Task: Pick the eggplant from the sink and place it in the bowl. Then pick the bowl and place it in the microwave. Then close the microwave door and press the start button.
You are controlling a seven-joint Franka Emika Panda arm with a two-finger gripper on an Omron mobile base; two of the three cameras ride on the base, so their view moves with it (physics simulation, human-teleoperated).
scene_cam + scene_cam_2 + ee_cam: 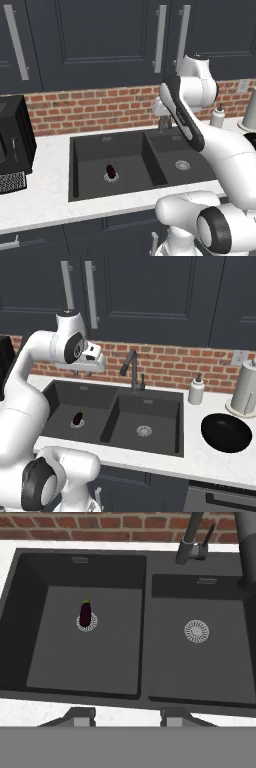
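Purple-black, the eggplant (pixel 85 613) lay on the drain (pixel 87 622) of the sink's (pixel 30 577) left basin, so you held the gripper (pixel 121 716) high above the front rim, jaws seemingly partly open and empty, with the bowl (pixel 226 432) waiting on the counter (pixel 210 458).

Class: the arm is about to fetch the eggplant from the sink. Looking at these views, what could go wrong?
1. The eggplant is small and lies on the left drain, so the open gripper may close beside it.
2. The tap stands near the arm's path.
3. The bowl sits far right, a long carry.
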